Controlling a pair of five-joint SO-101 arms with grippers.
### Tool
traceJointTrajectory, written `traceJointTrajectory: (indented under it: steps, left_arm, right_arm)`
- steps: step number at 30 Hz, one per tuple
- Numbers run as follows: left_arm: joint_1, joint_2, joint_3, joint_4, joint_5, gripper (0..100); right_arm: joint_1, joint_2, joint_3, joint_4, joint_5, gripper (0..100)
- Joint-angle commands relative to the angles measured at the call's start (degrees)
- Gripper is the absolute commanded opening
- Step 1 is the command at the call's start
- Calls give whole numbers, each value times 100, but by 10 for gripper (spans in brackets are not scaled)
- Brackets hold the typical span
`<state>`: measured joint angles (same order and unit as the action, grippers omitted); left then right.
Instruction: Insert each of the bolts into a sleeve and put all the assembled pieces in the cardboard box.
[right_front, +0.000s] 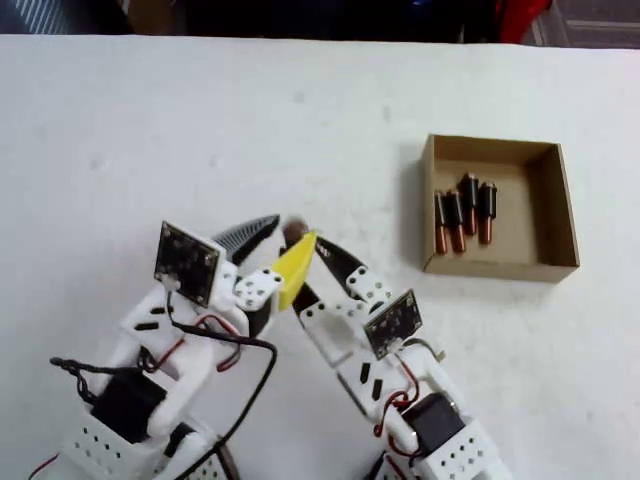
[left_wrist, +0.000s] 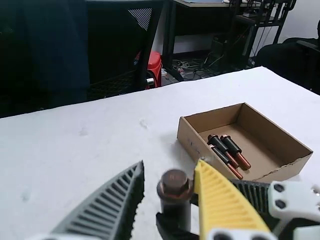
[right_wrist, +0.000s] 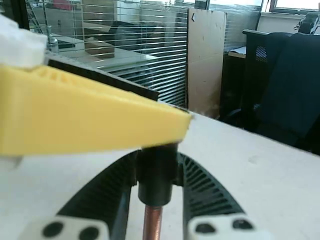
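Copper bolt sits in the sleeve between the arms, well apart from the box. Right gripper clenches the sleeve; left gripper stands released around the bolt head. I fear its yellow finger may catch the head and tilt the piece.

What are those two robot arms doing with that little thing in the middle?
The two arms are close together over the white table. The right claw grips a black sleeve with a copper bolt through it. The left claw sits open, its grey and yellow fingers on either side of the bolt's head. Four finished pieces already lie in the cardboard box nearby.
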<state>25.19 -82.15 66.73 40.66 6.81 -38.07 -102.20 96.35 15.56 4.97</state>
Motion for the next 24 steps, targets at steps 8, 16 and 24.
traceJointTrajectory:
  steps: [8,16,24]
  left_arm:
    - [-92,-136,-176,-88,-167,181]
    - [-303,-119,-1090,-123,-185,177]
    - [-1947,-154,-1433,-123,-431,37]
  right_arm:
    - [66,-84,53,31,-9,17]
    - [66,-84,53,31,-9,17]
    - [400,-84,53,215,-9,17]
